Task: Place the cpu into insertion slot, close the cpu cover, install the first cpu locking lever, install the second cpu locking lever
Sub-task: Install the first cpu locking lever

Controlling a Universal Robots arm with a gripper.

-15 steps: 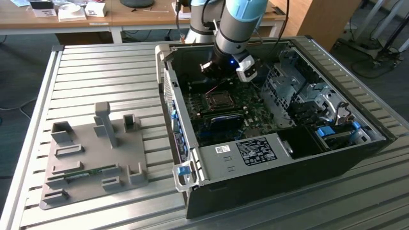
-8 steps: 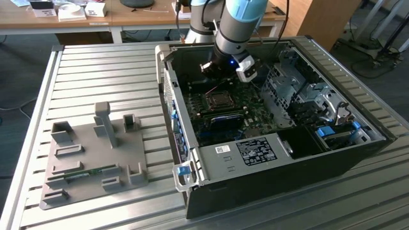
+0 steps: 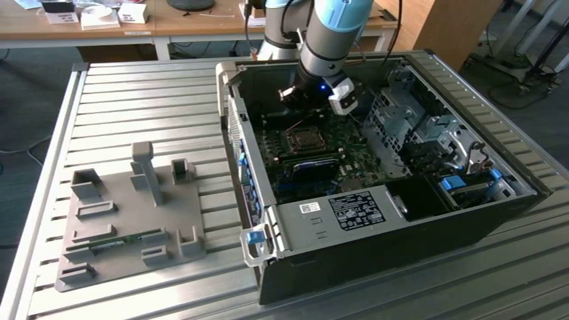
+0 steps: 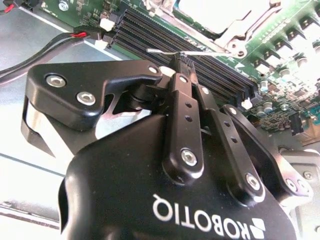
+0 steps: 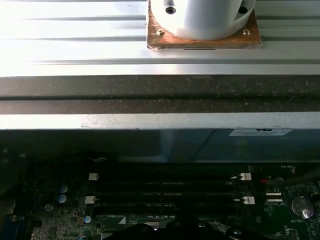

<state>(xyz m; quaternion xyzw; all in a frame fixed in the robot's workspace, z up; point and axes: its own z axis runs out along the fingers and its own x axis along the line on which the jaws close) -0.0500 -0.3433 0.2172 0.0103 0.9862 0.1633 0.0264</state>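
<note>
1. Gripper (image 4: 181,61): in the second wrist view I see its fingers drawn narrow, tips together right at a thin silver lever (image 4: 162,51). I cannot tell whether the wire is pinched or only touched.
2. Lever: it lies across the dark memory slots (image 4: 215,70), running toward the socket corner. I judge it to be springy steel wire, stiff, light and slick. Take it at the free bent end, where the fingers have the most leverage and the least chance of sliding off.
3. Cover (image 4: 250,27): the frame lies flat on the socket, just beyond the slots. I judge it thin, light sheet that bends if forced. Press it on the frame edge opposite the hinge, never through the window.
4. Cpu (image 4: 205,9): a pale flat face shows inside the frame window. I take it as seated in the slot. It is light and fragile, so handle it by its edges only.
5. Board (image 4: 295,50): green, with small parts close by. A slipped lever could strike them.
6. Exterior view: the arm reaches into the open case (image 3: 294,233) on the slatted table (image 3: 151,100).
</note>
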